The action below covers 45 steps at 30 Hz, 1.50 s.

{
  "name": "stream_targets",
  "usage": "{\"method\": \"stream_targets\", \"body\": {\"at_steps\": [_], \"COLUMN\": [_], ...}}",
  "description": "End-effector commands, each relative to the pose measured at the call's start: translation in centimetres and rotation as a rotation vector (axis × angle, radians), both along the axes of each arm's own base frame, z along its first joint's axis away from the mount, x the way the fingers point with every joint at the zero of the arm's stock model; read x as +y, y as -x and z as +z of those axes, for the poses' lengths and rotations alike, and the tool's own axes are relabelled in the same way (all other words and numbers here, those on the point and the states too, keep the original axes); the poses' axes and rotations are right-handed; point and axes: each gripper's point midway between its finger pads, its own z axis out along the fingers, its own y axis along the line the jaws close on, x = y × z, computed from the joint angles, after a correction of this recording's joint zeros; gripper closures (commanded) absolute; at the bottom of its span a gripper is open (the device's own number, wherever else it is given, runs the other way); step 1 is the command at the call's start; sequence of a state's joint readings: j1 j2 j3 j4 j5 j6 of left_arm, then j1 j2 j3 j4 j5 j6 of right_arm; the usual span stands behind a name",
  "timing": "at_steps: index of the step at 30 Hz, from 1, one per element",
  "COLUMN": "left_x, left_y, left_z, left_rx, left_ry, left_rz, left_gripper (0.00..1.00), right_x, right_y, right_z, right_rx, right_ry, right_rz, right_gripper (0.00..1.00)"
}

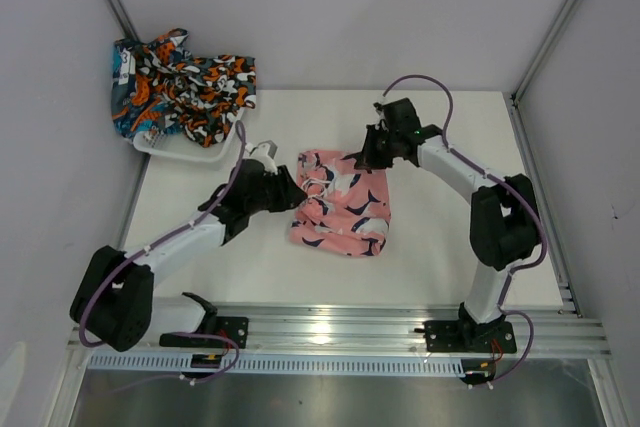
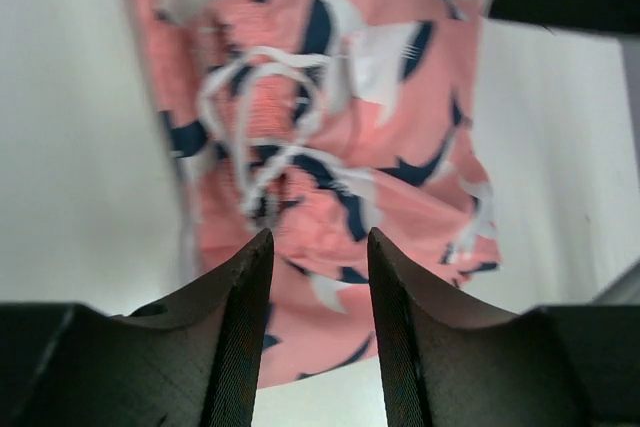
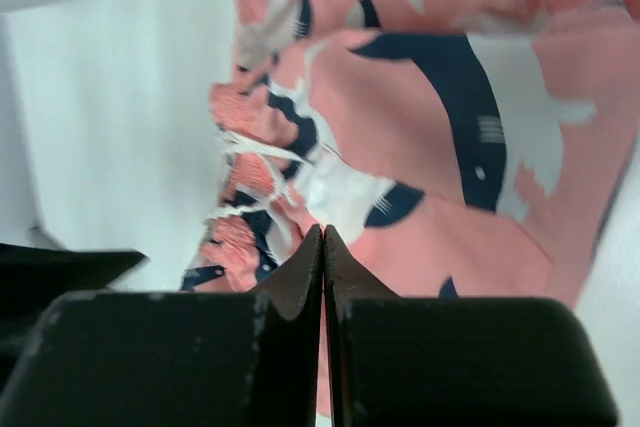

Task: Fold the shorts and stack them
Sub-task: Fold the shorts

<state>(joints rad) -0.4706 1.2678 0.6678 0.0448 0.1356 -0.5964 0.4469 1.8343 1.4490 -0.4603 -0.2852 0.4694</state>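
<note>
Top external: crumpled soft pink shorts

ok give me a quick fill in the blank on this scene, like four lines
1. The shorts spread on the table are mostly ___ in colour.
2. The right tool has its jaws ___.
3. The left tool has its jaws ___, with the white drawstring just ahead of it.
4. The other shorts are piled in a white ___ at the far left corner.

Missing words: pink; shut; open; basket
</note>
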Motion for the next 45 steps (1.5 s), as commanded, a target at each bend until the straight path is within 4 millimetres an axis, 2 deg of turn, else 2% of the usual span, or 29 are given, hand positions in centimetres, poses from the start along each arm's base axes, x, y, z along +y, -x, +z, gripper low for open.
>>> {"method": "stream_targets", "body": {"at_steps": [1,5,6,8,9,10,13,14,15,18,19,22,25,27,29,30,31,32,33,34,35,36,37,38,40,41,43,44,45], "left_x": [-4.5,-8.6,-9.7,-11.5,-12.2,-12.8,-13.2,-13.3,-13.3,-11.8,-11.7,-10.8,-10.7,-10.8,-11.2,-11.2,-12.0,-11.9,-11.1,-11.4,-11.3,-11.0,-10.9,-10.7,-10.2,-10.0,-9.3,-8.7,-8.2], "left_y": [0.0,-0.6,-0.6,-0.9,-1.3,-1.8,-2.1,-1.9,-1.9,0.8,0.5,2.2,3.0,3.1,2.8,2.8,1.9,1.7,2.1,1.6,1.6,1.8,2.0,2.3,3.1,3.3,3.7,4.1,4.0], "left_z": [3.7,5.1,3.7,3.8,2.1,1.7,-1.8,-4.4,-5.5,-10.3,-10.3,-11.2,-10.9,-10.6,-9.5,-9.2,-7.1,-6.6,-7.0,-5.1,-4.3,-3.8,-3.1,-1.7,-1.0,0.1,0.2,0.2,0.1], "left_rx": [-0.105,-0.152,-0.120,-0.108,-0.080,-0.073,0.015,0.084,0.116,0.263,0.235,0.239,0.226,0.200,0.153,0.149,0.102,0.076,0.111,0.072,0.055,0.052,0.044,0.024,0.023,0.007,0.011,0.020,0.020], "left_ry": [0.087,0.124,0.119,0.159,0.155,0.160,0.142,0.133,0.133,0.138,0.147,0.108,0.096,0.064,0.056,0.047,0.064,0.028,-0.023,-0.015,-0.020,-0.021,-0.013,0.012,0.024,0.040,0.027,0.012,-0.007], "left_rz": [-0.134,-0.227,-0.249,-0.295,-0.301,-0.304,-0.285,-0.271,-0.252,-0.179,-0.150,-0.117,-0.114,-0.125,-0.157,-0.168,-0.188,-0.209,-0.206,-0.213,-0.220,-0.218,-0.219,-0.216,-0.212,-0.208,-0.197,-0.189,-0.167], "left_gripper": [0.54,0.55,0.55,0.56,0.57,0.57,0.58,0.58,0.59,0.60,0.61,0.61,0.62,0.62,0.62,0.62,0.62,0.62,0.61,0.61,0.60,0.58,0.57,0.57,0.54,0.54,0.53,0.53,0.53], "right_x": [3.6,4.4,4.6,5.3,5.6,5.8,5.9,5.8,5.5,4.4,4.2,3.6,3.3,3.6,3.7,3.6,3.6,3.2,2.9,2.2,1.4,0.4,-0.5,-2.2,-4.5,-6.4,-8.1,-9.5,-10.0], "right_y": [-0.3,-1.1,-1.3,-1.5,-1.5,-1.8,-2.9,-3.3,-3.6,-4.7,-4.9,-5.6,-6.2,-6.4,-6.4,-6.6,-6.6,-6.0,-6.1,-6.2,-5.7,-5.8,-5.9,-5.9,-6.4,-6.6,-7.3,-7.2,-7.3], "right_z": [3.7,2.4,2.0,1.8,0.4,-0.4,-4.3,-5.4,-7.8,-10.9,-12.3,-13.8,-13.7,-12.5,-11.0,-8.5,-7.1,-6.1,-2.9,-1.6,-0.8,1.5,2.2,2.4,3.1,2.5,1.2,-0.3,-1.7], "right_rx": [-0.070,-0.043,-0.034,-0.037,0.011,0.021,0.090,0.104,0.157,0.217,0.255,0.274,0.258,0.231,0.202,0.138,0.100,0.108,0.018,-0.016,-0.011,-0.087,-0.102,-0.091,-0.124,-0.100,-0.077,-0.044,-0.013], "right_ry": [-0.302,-0.426,-0.446,-0.511,-0.535,-0.537,-0.505,-0.493,-0.474,-0.462,-0.470,-0.458,-0.447,-0.438,-0.440,-0.437,-0.429,-0.407,-0.384,-0.364,-0.335,-0.299,-0.278,-0.249,-0.192,-0.160,-0.082,-0.001,0.029], "right_rz": [0.207,0.266,0.275,0.322,0.324,0.319,0.282,0.266,0.230,0.154,0.124,0.087,0.059,0.086,0.109,0.139,0.155,0.158,0.189,0.186,0.180,0.187,0.174,0.141,0.109,0.068,0.020,-0.013,-0.022], "right_gripper": [1.00,1.00,1.00,1.00,1.00,1.00,1.00,1.00,1.00,1.00,1.00,1.00,1.00,1.00,0.96,0.92,0.79,0.69,0.61,0.45,0.39,0.35,0.28,0.25,0.22,0.21,0.20,0.20,0.20]}}
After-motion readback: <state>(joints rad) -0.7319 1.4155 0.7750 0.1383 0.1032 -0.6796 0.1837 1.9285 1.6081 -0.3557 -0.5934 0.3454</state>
